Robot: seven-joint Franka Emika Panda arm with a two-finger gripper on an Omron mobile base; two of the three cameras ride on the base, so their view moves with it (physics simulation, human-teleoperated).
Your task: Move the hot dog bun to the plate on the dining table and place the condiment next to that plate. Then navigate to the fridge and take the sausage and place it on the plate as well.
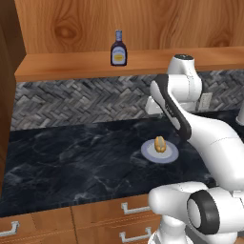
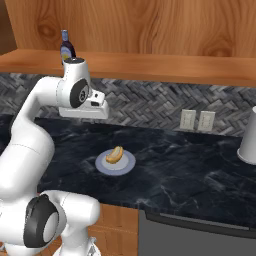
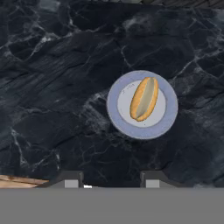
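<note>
black marble counter (image 3: 52, 87): one hot dog bun (image 3: 144, 99), one bluish plate (image 3: 168, 120).

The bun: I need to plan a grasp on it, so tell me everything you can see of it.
The bun is a small oblong roll, golden-orange along its edges with a paler, greyish-tan band down its length that looks like a split or a lighter face. It looks soft and bread-like, whole and empty. It lies flat near the middle of a small bluish-grey plate, touching that plate alone, on the black veined marble counter. In the hand view its long axis runs slightly tilted from vertical. The gripper is apart from it.
</note>
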